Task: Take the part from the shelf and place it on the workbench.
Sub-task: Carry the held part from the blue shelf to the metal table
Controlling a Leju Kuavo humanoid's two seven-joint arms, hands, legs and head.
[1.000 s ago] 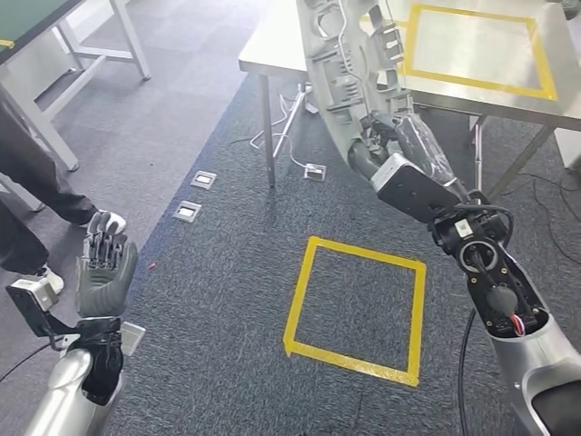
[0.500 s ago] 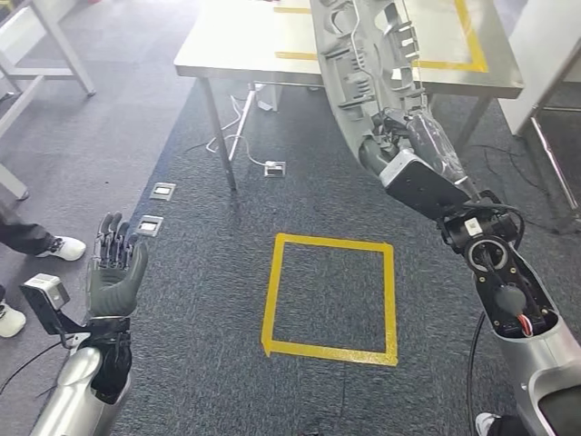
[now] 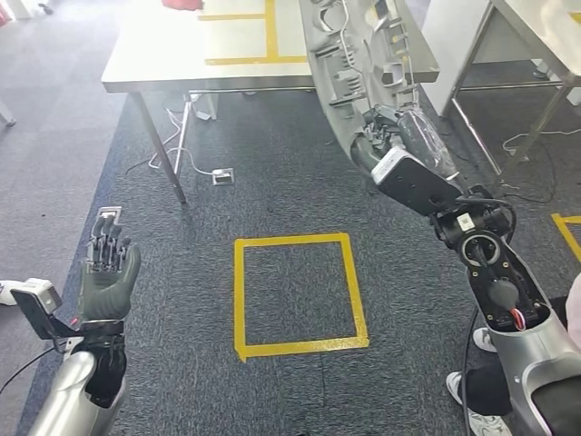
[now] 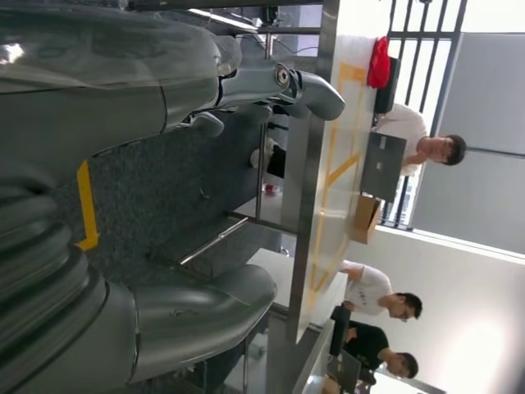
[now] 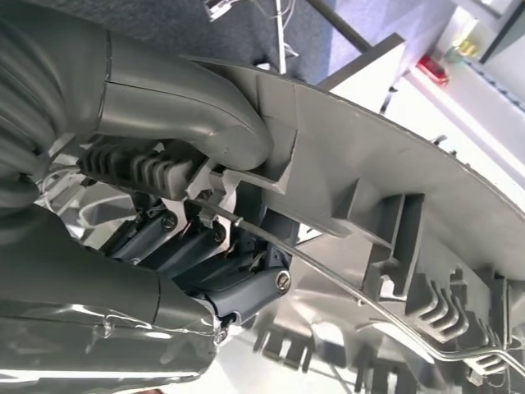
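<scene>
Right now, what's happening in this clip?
The robot's right hand grips a large grey ribbed plastic part, holding it up in front of the steel workbench. The part is not yet set down. The left hand is raised, holding nothing. A yellow tape square marks the carpet ahead.

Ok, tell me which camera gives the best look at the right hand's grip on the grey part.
The right wrist view: the right hand wraps the grey part's ribbed edge close up. The head view shows hand and part from afar, fingers mostly hidden. The left wrist view adds nothing to this.
</scene>
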